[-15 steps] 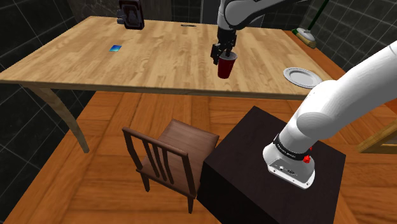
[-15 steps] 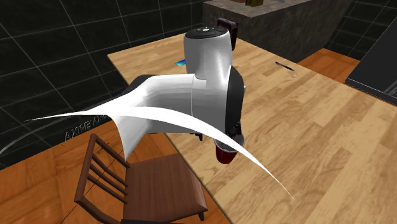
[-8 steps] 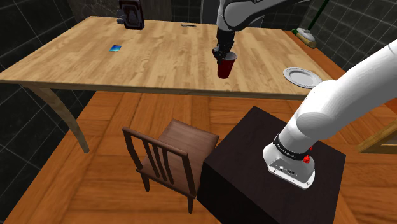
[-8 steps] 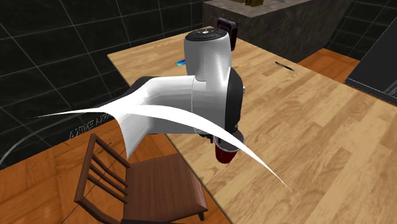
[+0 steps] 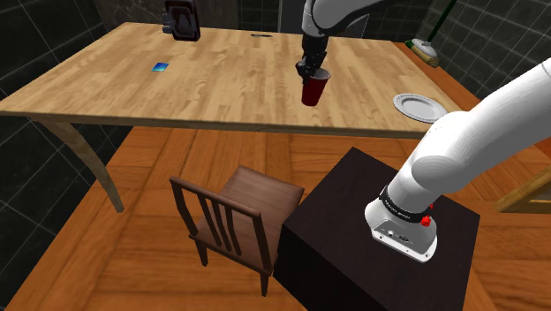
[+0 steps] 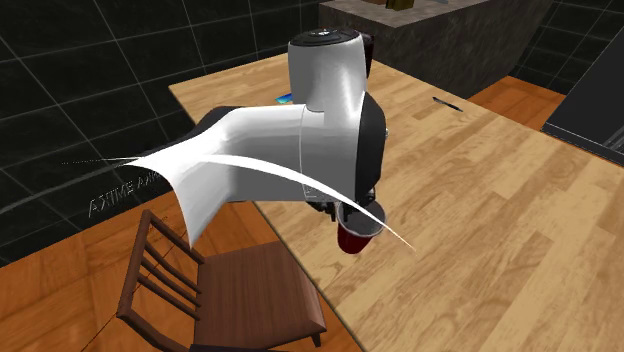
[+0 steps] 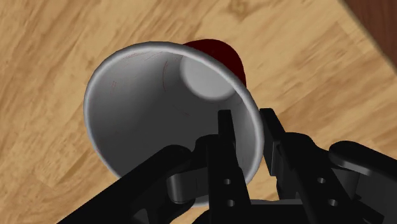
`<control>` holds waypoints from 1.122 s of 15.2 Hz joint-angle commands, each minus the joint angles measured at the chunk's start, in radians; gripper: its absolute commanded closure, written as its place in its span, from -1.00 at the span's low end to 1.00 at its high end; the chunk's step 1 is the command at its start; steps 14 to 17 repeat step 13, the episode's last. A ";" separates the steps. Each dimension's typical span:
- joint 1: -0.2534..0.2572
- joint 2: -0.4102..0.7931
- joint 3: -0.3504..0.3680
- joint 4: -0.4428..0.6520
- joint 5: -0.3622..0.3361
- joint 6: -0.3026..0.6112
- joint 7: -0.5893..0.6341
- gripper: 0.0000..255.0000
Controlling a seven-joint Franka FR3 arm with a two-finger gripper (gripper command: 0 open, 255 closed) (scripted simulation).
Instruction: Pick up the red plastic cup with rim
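Observation:
A red cup [image 5: 313, 89] with a pale rim hangs just above the wooden table [image 5: 221, 84], near its front edge in the shoulder view. My gripper [image 5: 308, 69] is shut on the cup's rim from above. In the wrist view one finger [image 7: 225, 140] reaches inside the cup [image 7: 159, 108], whose inside is grey, and the other finger [image 7: 275, 137] presses the outer wall; the red outside shows past the far rim. In the second exterior view the cup [image 6: 357, 233] hangs under the white arm, clear of the tabletop.
A white plate [image 5: 418, 106] lies on the table toward the shoulder view's right. A small blue item [image 5: 160, 67], a dark appliance [image 5: 182, 19] and a pen [image 5: 261, 35] sit farther off. A wooden chair [image 5: 234, 216] stands beside the dark stand [image 5: 371, 247].
The gripper and the cup in it have risen a little above the table. Nothing else has moved.

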 commanded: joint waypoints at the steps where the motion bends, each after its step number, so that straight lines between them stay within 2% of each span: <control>1: 0.001 -0.006 0.001 0.020 0.002 -0.027 -0.003 1.00; 11: 0.004 -0.035 0.008 0.131 0.013 -0.165 -0.019 1.00; 17: 0.004 -0.035 0.008 0.132 0.013 -0.167 -0.020 1.00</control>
